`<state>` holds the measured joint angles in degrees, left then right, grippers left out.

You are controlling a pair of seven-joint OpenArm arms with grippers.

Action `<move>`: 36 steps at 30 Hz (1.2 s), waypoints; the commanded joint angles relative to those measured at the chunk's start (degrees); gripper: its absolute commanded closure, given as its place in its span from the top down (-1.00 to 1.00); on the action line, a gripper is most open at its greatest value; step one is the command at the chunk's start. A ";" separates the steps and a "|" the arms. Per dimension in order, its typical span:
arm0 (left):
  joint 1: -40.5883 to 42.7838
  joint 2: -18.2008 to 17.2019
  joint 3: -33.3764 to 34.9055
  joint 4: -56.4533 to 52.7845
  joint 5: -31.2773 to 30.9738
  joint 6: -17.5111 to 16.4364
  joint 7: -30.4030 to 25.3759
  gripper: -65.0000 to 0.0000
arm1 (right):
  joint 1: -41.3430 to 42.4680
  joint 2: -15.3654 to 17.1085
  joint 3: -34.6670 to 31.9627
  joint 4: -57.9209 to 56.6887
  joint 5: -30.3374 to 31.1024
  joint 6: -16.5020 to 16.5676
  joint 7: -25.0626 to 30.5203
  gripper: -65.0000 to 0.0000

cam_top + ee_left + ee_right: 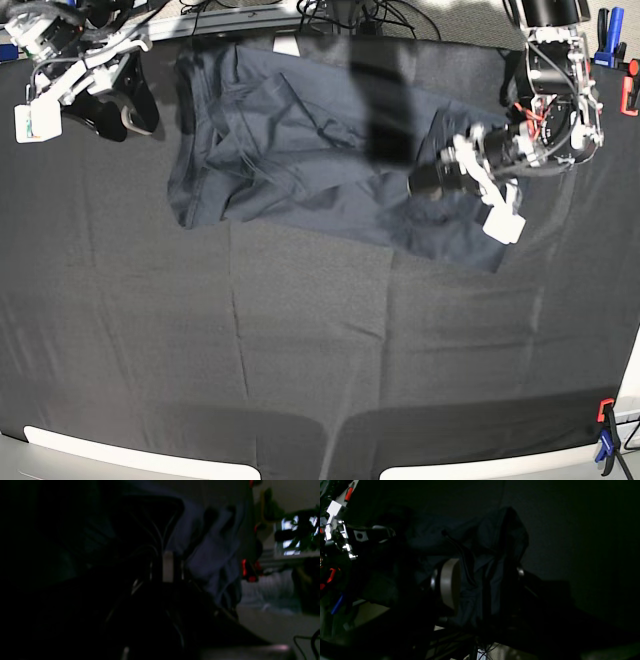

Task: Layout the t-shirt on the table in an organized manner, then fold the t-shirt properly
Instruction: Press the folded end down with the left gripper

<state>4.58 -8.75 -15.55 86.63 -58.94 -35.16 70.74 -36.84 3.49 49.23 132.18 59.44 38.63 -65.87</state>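
Near edge of the worktop (pixel 300 400): black creased fabric surface, pale rim showing along the front, and a red and blue clamp (pixel 606 440) at the near corner on the left arm's side. Nothing rests on the fabric in this near half.

Far half of the worktop: the t-shirt (pixel 290 150), dark navy-grey, lies spread but rumpled, running from the far edge diagonally toward the left arm's side. Folds and ridges cross its middle; one lower corner reaches out past the left tool. A small white object (pixel 286 46) shows among the cables past the far edge.

Left tool (pixel 428 182): held well above the shirt's end nearest that arm, pointing toward the garment's middle. Its jaws are pressed together; the wrist view is dark and blurred, with blue-grey cloth bunched just ahead of the tool, so whether fabric is caught between the jaws cannot be told.

Right tool (pixel 110 100): at the far corner on the right arm's side, beside the shirt's edge and apart from it in the base view. Its fingers stand spread, with nothing seen between them. Its wrist view is very dark; a raised fold of the shirt is just discernible.

Far corner on the left arm's side: further blue and red clamps (pixel 620 50).

No containers are present.
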 commanded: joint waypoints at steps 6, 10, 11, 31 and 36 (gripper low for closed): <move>-0.76 -0.31 -0.11 1.01 -1.79 -0.48 -0.66 -1.00 | -0.11 0.33 0.22 1.01 1.25 1.37 1.51 -0.16; -0.74 -0.31 -0.11 1.01 -5.53 -0.48 0.70 -0.75 | 0.00 0.33 0.22 1.01 1.22 1.37 1.53 -0.16; -0.76 -0.31 -0.11 1.01 -7.85 -0.48 2.23 -0.51 | 0.00 0.33 0.22 1.01 1.22 1.37 1.51 -0.16; -6.49 -1.86 -0.11 1.03 -11.19 -4.31 0.98 0.06 | 0.70 0.15 0.22 -1.14 -14.21 1.37 12.55 -0.16; -6.47 -1.75 -0.11 1.03 -11.15 -4.31 1.25 0.06 | 9.03 0.15 0.20 -9.49 -22.88 1.16 16.13 -0.16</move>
<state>-0.82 -10.31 -15.51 86.65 -68.53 -39.11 72.44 -27.99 3.14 49.25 121.56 35.22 38.79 -51.66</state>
